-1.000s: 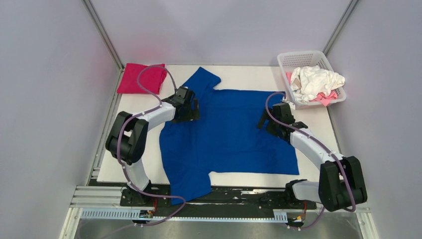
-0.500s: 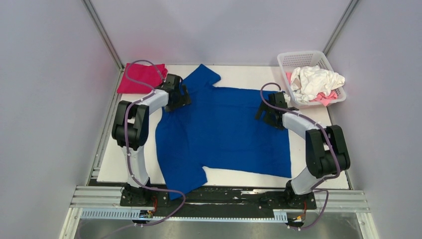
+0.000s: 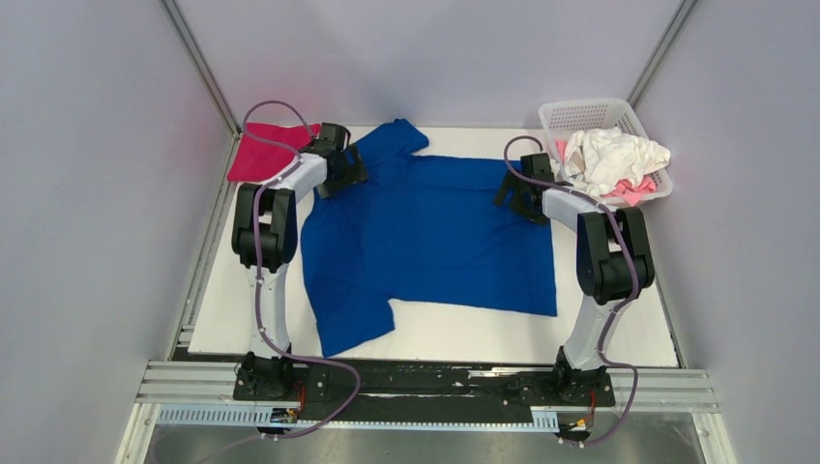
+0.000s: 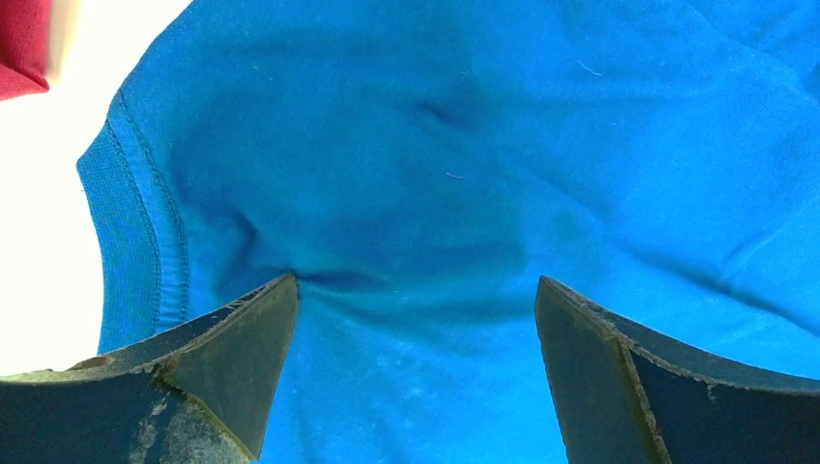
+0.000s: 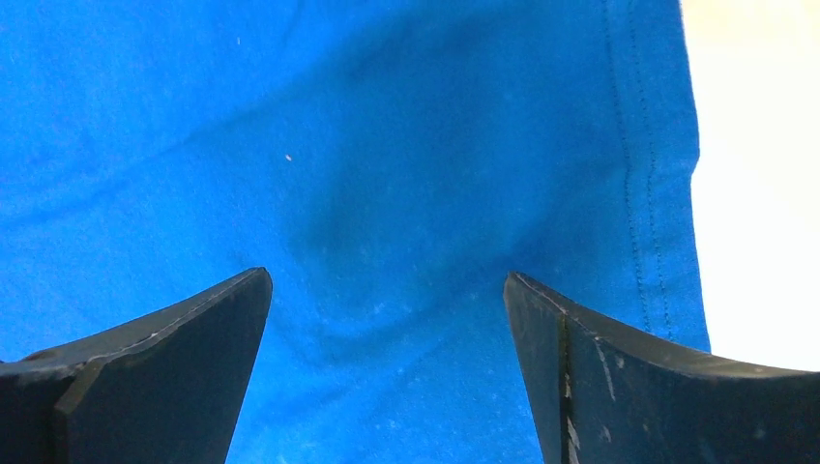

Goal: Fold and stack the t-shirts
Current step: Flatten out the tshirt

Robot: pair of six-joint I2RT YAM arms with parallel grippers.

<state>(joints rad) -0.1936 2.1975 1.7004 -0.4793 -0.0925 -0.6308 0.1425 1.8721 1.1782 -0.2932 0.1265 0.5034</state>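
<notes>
Blue t-shirt (image 3: 430,232) flat on the bench (image 3: 619,329), under the left gripper (image 4: 416,290) and right gripper (image 5: 387,280).
Both stand wide open, holding nothing; closing could pinch only the top layer, so the fold would drag crooked.

Setting: robotics lab test cell.
Evidence: plain pale panel walls (image 3: 87,145) on three sides; metal corner posts (image 3: 198,63) at upper left and upper right; white desk (image 3: 435,333); slotted aluminium rail (image 3: 184,382) along the bottom edge, carrying two bolted arm bases (image 3: 263,372); loose purple cables (image 3: 276,103); white plastic basket (image 3: 585,102), upper right.
</notes>
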